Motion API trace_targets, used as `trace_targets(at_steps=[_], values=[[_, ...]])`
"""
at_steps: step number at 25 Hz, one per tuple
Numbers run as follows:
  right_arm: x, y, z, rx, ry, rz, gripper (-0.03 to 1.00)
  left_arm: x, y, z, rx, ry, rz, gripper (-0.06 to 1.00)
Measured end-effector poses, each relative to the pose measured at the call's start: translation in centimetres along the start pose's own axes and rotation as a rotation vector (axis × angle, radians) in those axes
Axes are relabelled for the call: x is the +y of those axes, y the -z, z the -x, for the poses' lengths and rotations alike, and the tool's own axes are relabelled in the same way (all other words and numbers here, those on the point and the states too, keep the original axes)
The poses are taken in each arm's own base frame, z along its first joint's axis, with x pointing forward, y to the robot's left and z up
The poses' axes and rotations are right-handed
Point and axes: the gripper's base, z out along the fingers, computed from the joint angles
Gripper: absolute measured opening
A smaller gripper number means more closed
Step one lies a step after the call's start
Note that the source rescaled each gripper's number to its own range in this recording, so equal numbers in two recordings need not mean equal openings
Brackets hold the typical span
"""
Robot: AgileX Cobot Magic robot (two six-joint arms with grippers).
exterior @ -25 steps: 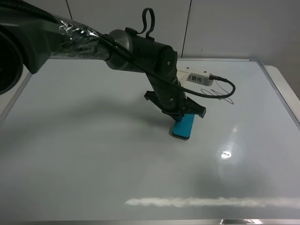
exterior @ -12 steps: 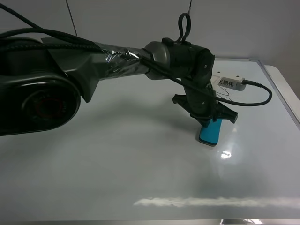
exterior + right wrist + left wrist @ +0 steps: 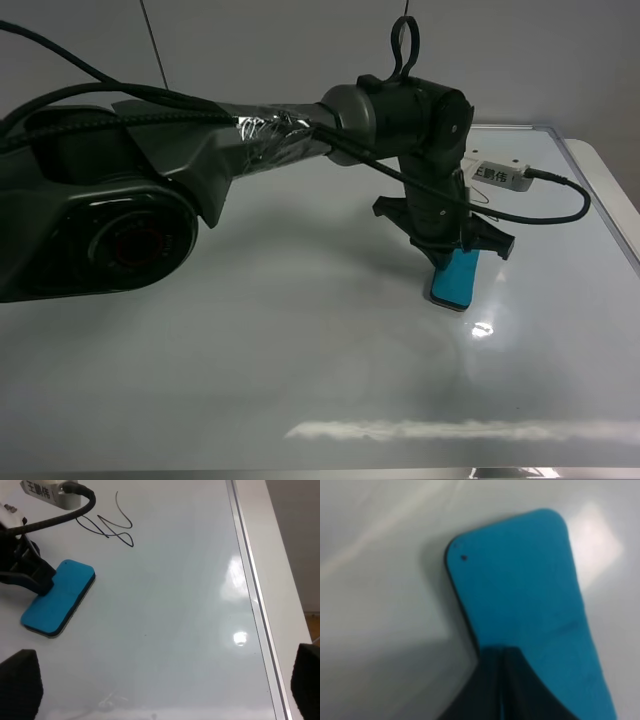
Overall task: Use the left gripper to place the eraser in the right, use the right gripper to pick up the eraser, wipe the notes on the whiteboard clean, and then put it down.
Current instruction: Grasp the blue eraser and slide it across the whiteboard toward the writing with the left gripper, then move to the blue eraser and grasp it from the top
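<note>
The blue eraser [image 3: 455, 280] lies flat on the whiteboard [image 3: 250, 330], on its right half. My left gripper [image 3: 447, 250] reaches across the middle and is shut on the eraser's far end. In the left wrist view the eraser [image 3: 520, 590] fills much of the middle and right of the frame, with the dark fingertips [image 3: 502, 680] closed on it. The right wrist view shows the eraser [image 3: 57, 597], the left gripper [image 3: 30, 575] on it, and the black scribbled notes [image 3: 107, 527] just beyond. My right gripper [image 3: 160, 690] is open and empty, hovering to the right of the eraser; it is out of the exterior view.
The left arm's white labelled camera module [image 3: 503, 175] and black cable [image 3: 560, 205] hang over the notes, hiding most of them in the exterior view. The whiteboard's metal frame [image 3: 250, 580] runs along the right edge, with white table beyond it.
My left gripper has carried the eraser to the right across the board, from near the middle to the right half. The last half second shows only a small shift right.
</note>
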Motion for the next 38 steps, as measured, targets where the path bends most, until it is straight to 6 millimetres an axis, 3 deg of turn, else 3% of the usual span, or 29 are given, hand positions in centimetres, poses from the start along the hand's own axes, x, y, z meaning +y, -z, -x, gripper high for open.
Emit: trace_targets(at_steps=[6, 9, 11, 14, 16, 19, 25, 29, 33, 38], values=[[0.0, 0.0, 0.0, 0.000, 0.000, 0.000, 1.00, -1.0, 4.9, 2.4, -0.052, -0.032, 0.024, 0.02], [0.0, 0.0, 0.0, 0.000, 0.000, 0.000, 1.00, -1.0, 6.9, 3.1, -0.090, -0.058, 0.057, 0.15], [0.0, 0.0, 0.0, 0.000, 0.000, 0.000, 1.00, -0.9, 7.3, 3.4, -0.104, -0.093, 0.076, 0.35], [0.0, 0.0, 0.0, 0.000, 0.000, 0.000, 1.00, -0.8, 7.5, 3.5, -0.110, -0.140, 0.099, 0.78], [0.0, 0.0, 0.0, 0.000, 0.000, 0.000, 1.00, -0.7, 7.5, 3.4, -0.107, -0.163, 0.109, 0.93], [0.0, 0.0, 0.0, 0.000, 0.000, 0.000, 1.00, -0.7, 7.5, 3.4, -0.104, -0.174, 0.114, 0.98], [0.0, 0.0, 0.0, 0.000, 0.000, 0.000, 1.00, -0.2, 7.6, 3.6, -0.111, -0.216, 0.160, 1.00], [0.0, 0.0, 0.0, 0.000, 0.000, 0.000, 1.00, 0.7, 9.5, 4.2, -0.139, -0.208, 0.166, 1.00], [0.0, 0.0, 0.0, 0.000, 0.000, 0.000, 1.00, 3.7, 15.2, 5.6, -0.239, -0.155, 0.182, 1.00], [0.0, 0.0, 0.0, 0.000, 0.000, 0.000, 1.00, 9.0, 24.6, 6.3, -0.399, -0.062, 0.233, 1.00]])
